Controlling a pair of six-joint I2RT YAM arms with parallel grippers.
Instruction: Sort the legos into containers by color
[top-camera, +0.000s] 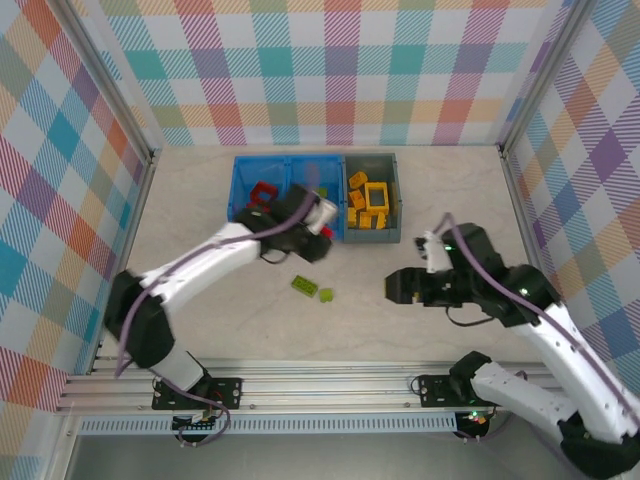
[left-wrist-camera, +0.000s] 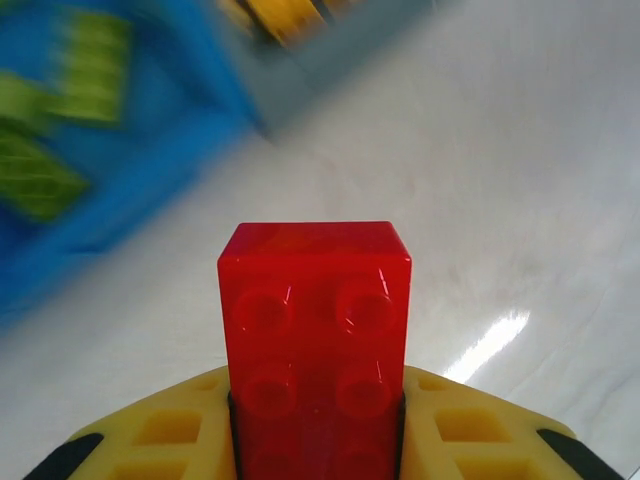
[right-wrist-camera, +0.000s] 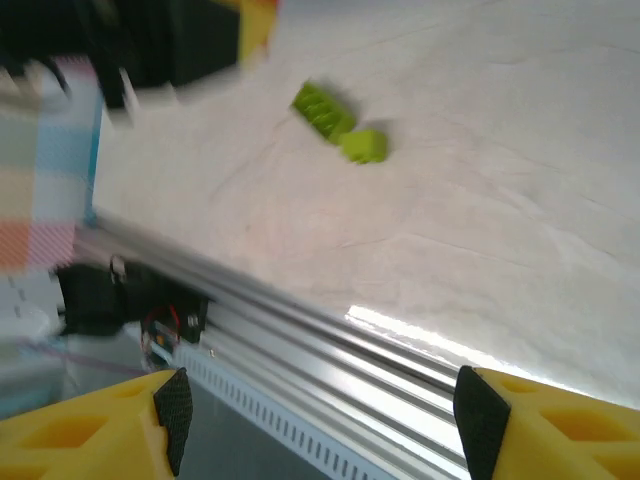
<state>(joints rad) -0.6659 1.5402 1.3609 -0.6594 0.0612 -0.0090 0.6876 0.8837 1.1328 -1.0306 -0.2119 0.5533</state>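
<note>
One red brick (left-wrist-camera: 315, 320) tight in left pincer (left-wrist-camera: 315, 440); right pincer (right-wrist-camera: 318, 420) spread wide.

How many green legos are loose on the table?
2: a longer green brick and a smaller one beside it, in front of the blue bin. The left arm may hide more.

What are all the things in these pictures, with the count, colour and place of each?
blue bin: one, blue, table's far side.
grey bin: one, grey, right of blue bin.
red bricks: a few, red, blue bin's left compartment.
binned green bricks: count unclear, lime, blue bin.
yellow bricks: several, yellow-orange, grey bin.
loose green bricks: two, lime, on the table.
held brick: one, red, left gripper.
left gripper: one, yellow fingers, shut on held brick.
right gripper: one, yellow fingers, open, empty.
</note>
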